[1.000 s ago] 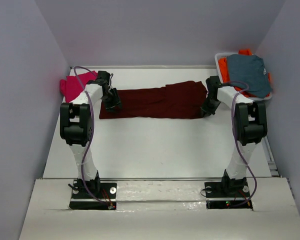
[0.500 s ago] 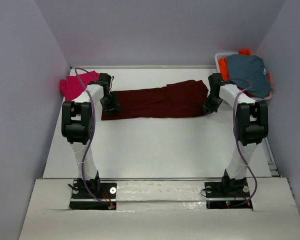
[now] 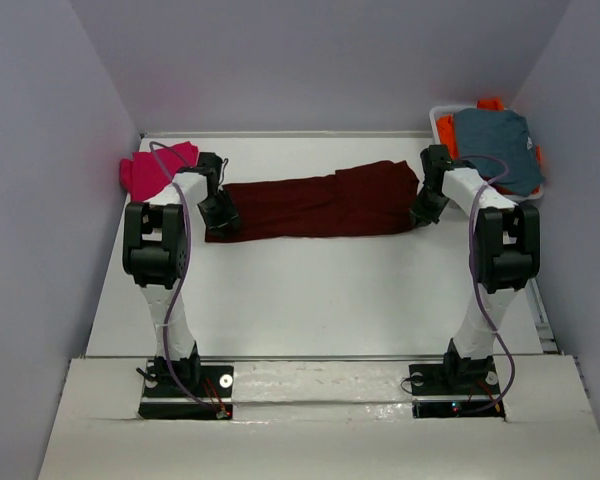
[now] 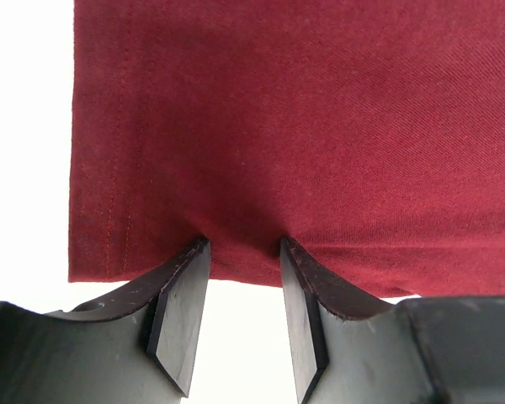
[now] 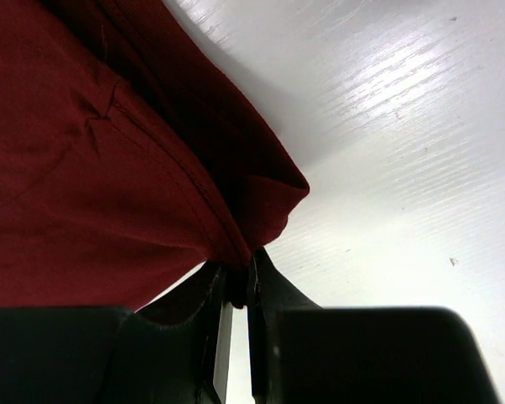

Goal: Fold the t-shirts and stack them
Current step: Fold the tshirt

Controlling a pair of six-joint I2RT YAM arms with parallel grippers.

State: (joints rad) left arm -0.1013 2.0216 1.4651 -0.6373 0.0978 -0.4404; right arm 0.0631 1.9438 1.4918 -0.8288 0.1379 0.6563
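Maroon shirt (image 3: 315,205) lies as a long band across the upper middle of the top view, flat on the white table (image 3: 310,300), wider at its right end. Folds and a seam show near that end.

Left wrist view: the maroon shirt (image 4: 278,126) fills the upper frame, stitched hem down its left side, lower edge straight. Left gripper (image 4: 244,248) has its fingers spread, tips meeting the shirt's lower edge. The cloth between them lies flat and unpinched, bare table below. In the top view the left gripper (image 3: 220,212) sits at the band's left end.

Right wrist view: the maroon shirt (image 5: 67,168) bunches down to a corner in the lower middle of the frame. Right gripper (image 5: 236,273) is clenched on that corner, fingers nearly together with cloth caught between them. In the top view the right gripper (image 3: 427,208) is at the band's right end.

Pink shirt (image 3: 155,170) sits crumpled at the upper left of the top view, just beside the left arm, apart from the maroon one.

Upper right: grey-blue shirt (image 3: 495,148) lies on an orange garment (image 3: 445,130) in a white bin (image 3: 435,112).
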